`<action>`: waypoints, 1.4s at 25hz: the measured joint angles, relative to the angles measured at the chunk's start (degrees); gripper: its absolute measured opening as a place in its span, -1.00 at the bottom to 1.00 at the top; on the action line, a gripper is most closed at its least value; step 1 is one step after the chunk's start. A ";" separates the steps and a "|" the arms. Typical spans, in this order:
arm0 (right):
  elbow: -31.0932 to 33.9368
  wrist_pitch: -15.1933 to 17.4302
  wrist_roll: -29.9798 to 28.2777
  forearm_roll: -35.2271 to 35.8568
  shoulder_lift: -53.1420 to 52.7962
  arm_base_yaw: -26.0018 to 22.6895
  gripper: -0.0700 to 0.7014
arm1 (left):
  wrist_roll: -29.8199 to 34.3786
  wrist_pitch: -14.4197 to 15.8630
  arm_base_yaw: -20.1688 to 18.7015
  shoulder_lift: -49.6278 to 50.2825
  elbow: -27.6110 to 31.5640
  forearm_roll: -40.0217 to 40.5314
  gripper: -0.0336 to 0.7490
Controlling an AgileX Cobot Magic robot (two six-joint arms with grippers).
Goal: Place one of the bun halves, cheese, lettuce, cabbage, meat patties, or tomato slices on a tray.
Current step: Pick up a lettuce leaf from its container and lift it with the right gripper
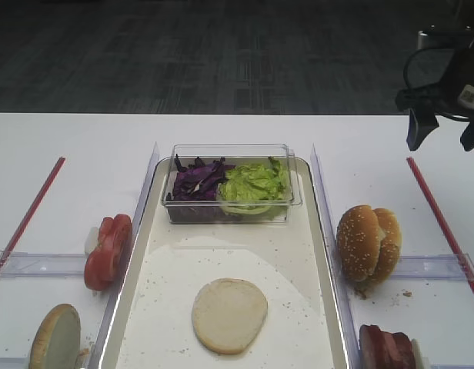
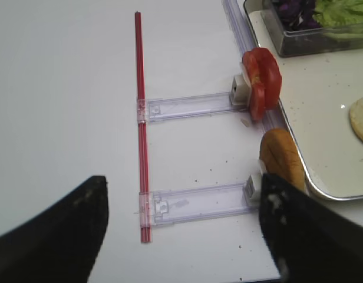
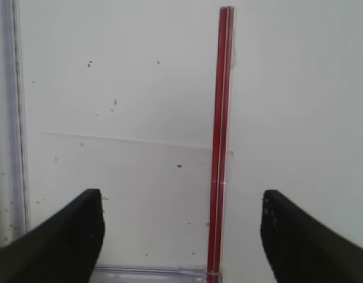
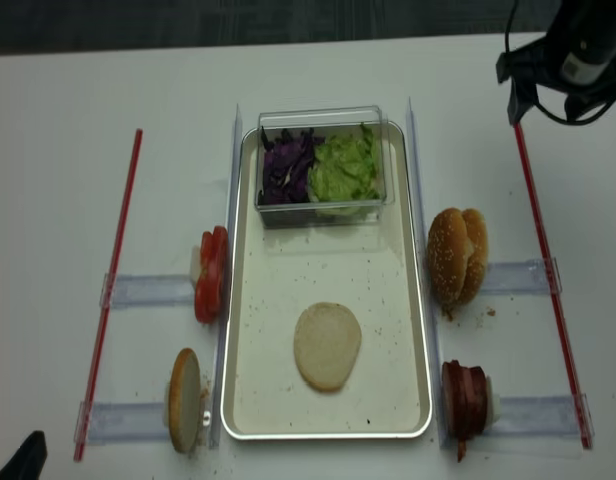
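Right gripper (image 1: 441,138), a black claw with two fingers, hangs high with its fingers spread wide and nothing between them. Right under it is bare white table (image 3: 122,118) and a thin red strip (image 3: 220,141). Left gripper (image 2: 181,236) also hangs with its black fingers apart and nothing in them.

Ahead of the left gripper and to its right lies the big silver metal tray (image 1: 318,254) with a cream floor. One round pale bun half (image 1: 229,315) already lies flat in it. A clear plastic tub (image 1: 231,184) at its far end holds purple shredded cabbage (image 1: 197,181) and ruffled light green lettuce (image 1: 254,183).

It looks like one bun is down and the next food must be picked. The right gripper is closest to the brown seeded bun halves (image 1: 368,242) standing on edge and the reddish-brown meat patties (image 1: 387,347). It would need to come down and close on one. The bright red tomato slices (image 2: 261,79) are just ahead of the left gripper.
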 joint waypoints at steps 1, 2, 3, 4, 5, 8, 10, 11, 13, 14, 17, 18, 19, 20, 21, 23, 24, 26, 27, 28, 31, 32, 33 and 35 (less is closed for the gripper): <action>0.00 -0.14 0.00 0.00 0.15 0.00 0.66 | 0.00 0.00 0.00 0.00 0.00 0.00 0.35; 0.00 -0.39 0.00 0.00 0.15 0.00 0.66 | 0.00 0.00 0.00 0.00 0.00 0.00 0.35; 0.00 -0.52 0.00 0.00 0.19 0.00 0.66 | 0.00 0.00 0.00 0.00 0.00 0.00 0.35; 0.00 -0.65 -0.09 0.12 0.19 0.00 0.66 | 0.00 0.00 0.00 0.00 0.00 0.00 0.35; 0.00 -0.65 -0.09 0.12 0.19 0.00 0.66 | 0.00 0.00 0.00 0.00 0.00 0.00 0.35; 0.00 -0.65 -0.42 0.12 0.19 0.00 0.66 | 0.00 0.00 0.00 0.00 0.00 0.00 0.35; 0.00 -0.73 -0.99 0.12 0.28 0.00 0.66 | 0.00 0.00 0.00 0.00 0.00 0.00 0.35; 0.00 -0.73 -1.24 0.12 0.28 0.00 0.66 | 0.00 0.00 0.00 0.00 0.00 0.00 0.35; 0.00 -0.86 -1.36 0.12 0.42 0.00 0.66 | 0.00 0.00 0.00 0.00 0.00 0.00 0.35; 0.00 -0.89 -1.36 0.12 0.55 0.00 0.66 | 0.00 0.00 0.00 0.00 0.00 0.00 0.35; 0.00 -1.23 -1.45 0.12 0.59 0.00 0.66 | 0.00 0.00 0.00 0.00 0.00 0.00 0.35; 0.00 -1.23 -1.45 0.12 0.59 0.00 0.66 | 0.00 0.00 0.00 0.00 0.00 0.00 0.35; 0.00 -1.23 -1.47 0.12 0.68 0.00 0.66 | 0.00 0.00 0.00 0.00 0.00 0.00 0.35; 0.00 -1.23 -1.47 0.12 0.68 0.02 0.66 | 0.00 0.00 0.00 0.00 0.00 0.00 0.35; 0.00 -1.23 -1.47 0.12 0.68 0.13 0.66 | 0.00 0.00 0.00 0.00 0.00 0.00 0.35; -0.02 -1.23 -1.47 0.02 0.68 0.72 0.66 | 0.00 0.00 0.00 0.00 0.00 0.00 0.35; -0.13 -1.23 -1.57 0.02 0.68 1.05 0.66 | 0.00 0.00 0.00 0.00 0.00 0.00 0.35; -0.77 -1.13 -1.57 -0.10 0.68 2.25 0.66 | 0.00 0.00 0.00 0.00 0.00 0.00 0.35; -1.30 -0.91 -1.57 -0.22 0.68 2.86 0.66 | 0.00 0.00 0.00 0.00 0.00 0.00 0.35; -1.67 -0.74 -1.57 -0.23 0.68 3.53 0.66 | 0.00 0.00 0.00 0.00 0.00 0.02 0.35; -3.34 -0.07 -1.57 -0.47 0.68 5.69 0.66 | 0.00 0.00 0.00 0.00 0.00 0.02 0.34; -3.86 0.21 -1.57 -0.47 0.68 6.48 0.66 | 0.00 0.00 0.00 0.00 0.00 0.02 0.34; -4.31 0.33 -1.57 -0.47 0.68 7.27 0.66 | 0.00 0.00 0.00 0.00 0.00 0.02 0.34; -4.93 0.73 -1.57 -0.47 0.68 8.70 0.66 | 0.00 0.00 0.00 0.00 0.00 0.02 0.34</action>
